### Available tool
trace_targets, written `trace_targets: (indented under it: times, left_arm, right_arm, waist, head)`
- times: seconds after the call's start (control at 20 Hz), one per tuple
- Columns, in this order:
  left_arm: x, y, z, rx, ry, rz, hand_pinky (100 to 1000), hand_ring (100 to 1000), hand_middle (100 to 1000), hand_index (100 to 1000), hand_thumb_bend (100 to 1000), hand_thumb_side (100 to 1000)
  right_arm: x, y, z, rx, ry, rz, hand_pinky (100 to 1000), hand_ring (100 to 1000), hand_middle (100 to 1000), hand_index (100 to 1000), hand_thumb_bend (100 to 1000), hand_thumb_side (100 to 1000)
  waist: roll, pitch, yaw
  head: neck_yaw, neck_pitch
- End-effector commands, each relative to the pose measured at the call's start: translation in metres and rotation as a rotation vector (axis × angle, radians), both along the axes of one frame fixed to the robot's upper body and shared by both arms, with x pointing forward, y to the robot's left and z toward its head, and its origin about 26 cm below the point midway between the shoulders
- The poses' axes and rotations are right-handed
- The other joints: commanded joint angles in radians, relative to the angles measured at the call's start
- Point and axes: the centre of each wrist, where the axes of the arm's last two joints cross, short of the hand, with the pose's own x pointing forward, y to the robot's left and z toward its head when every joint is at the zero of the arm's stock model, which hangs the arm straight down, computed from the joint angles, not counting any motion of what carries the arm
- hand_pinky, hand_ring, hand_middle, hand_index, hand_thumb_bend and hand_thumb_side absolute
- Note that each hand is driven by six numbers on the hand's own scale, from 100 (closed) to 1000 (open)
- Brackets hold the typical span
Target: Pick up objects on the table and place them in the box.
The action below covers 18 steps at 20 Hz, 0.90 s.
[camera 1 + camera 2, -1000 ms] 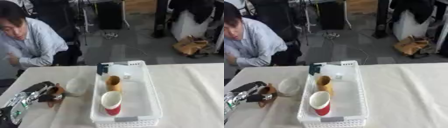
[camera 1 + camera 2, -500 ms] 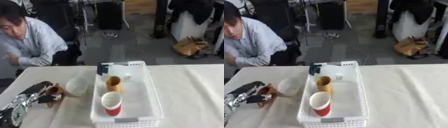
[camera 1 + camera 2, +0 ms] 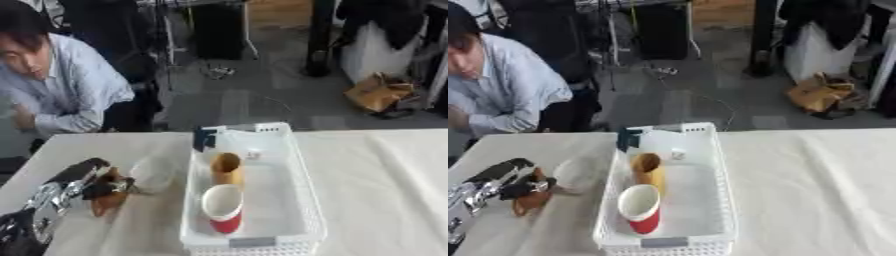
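1. The left hand (image 3: 83, 186) is seen at the lower left of the surface (image 3: 376, 185), its black and silver forearm coming in from the bottom left corner and lying low over the white cloth.
2. The fingers (image 3: 80, 170) are extended toward the far right, and a small orange-brown object (image 3: 108, 199) is held between them and the thumb; the exact contact cannot be made out.
3. The orange-brown object is found just left of a translucent bowl-like container (image 3: 155, 173), which rests on the surface beside the box's left wall. Whether the two touch cannot be told.
4. The box (image 3: 302, 200), a white slatted plastic basket, is set lengthwise in the middle of the surface.
5. Inside the box a red cup with a white interior (image 3: 223, 207) is seen standing upright near the front end, its mouth turned up toward the camera.
6. A tan, tube-like cup (image 3: 227, 169) is placed behind the red cup, toward the box's left wall.
7. A dark blue item (image 3: 204, 138) is located at the box's far left corner, with a pale, clear item (image 3: 249, 145) next to it.
8. The right hand is not shown in either view.
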Motion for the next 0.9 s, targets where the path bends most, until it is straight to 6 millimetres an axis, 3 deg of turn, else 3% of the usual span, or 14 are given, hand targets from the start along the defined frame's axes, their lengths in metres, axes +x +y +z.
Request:
trace_targets:
  times: [0.05,0.9]
  left_arm:
    - [0.001,0.008,0.016,0.007,-0.026,0.018,1000,1000,1000,1000,537,911]
    - [-0.002,0.024,0.021,0.041,-0.034,0.077,1000,1000,1000,1000,547,901]
  right_arm:
    - [-0.001,0.001,0.009,-0.014,-0.035,0.010,800,877,736,764,100,1000]
    - [0.000,0.002,0.009,-0.013,-0.043,0.014,801,877,733,755,100,1000]
  waist:
    - [-0.001,-0.012,-0.005]
    - [-0.005,-0.001,-0.012]
  head:
    - [0.008,-0.014]
    - [0.017,-0.018]
